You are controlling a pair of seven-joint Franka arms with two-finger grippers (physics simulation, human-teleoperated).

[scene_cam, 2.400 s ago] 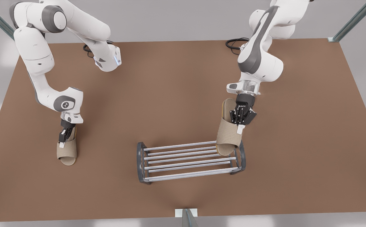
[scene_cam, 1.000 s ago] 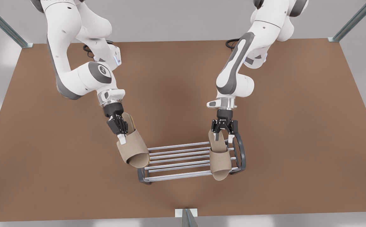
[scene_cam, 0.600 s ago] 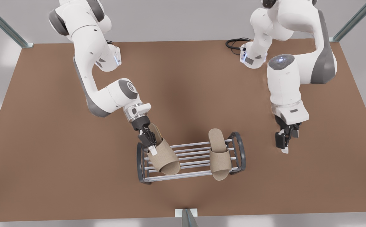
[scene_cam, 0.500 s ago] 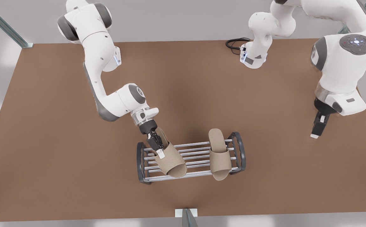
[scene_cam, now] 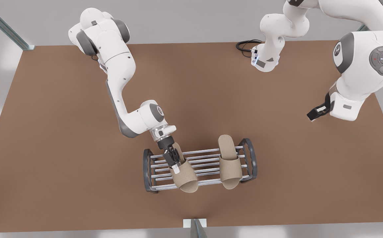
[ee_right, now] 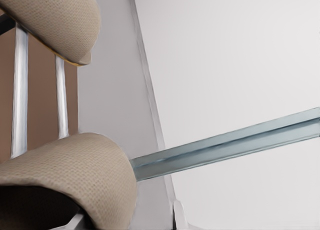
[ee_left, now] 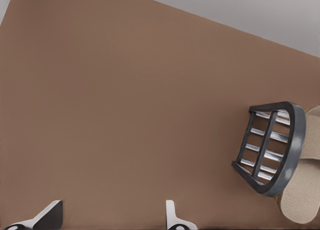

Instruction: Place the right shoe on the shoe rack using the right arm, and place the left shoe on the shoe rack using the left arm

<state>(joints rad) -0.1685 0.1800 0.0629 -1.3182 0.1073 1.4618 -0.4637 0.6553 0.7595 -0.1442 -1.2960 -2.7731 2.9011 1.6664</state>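
Seeing the left gripper [scene_cam: 314,114] now pulled well clear, fingers spread and empty, its beige open-toe fabric slipper [scene_cam: 229,165] lying across the low dark-grey barred shoe rack [scene_cam: 147,172] — the right gripper [scene_cam: 175,164] has swung the second beige slipper [scene_cam: 185,177] onto the bars beside it, still pinched, so we judge only the release remains.

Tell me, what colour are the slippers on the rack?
Both slippers are beige, a woven tan fabric. The front view shows them best.
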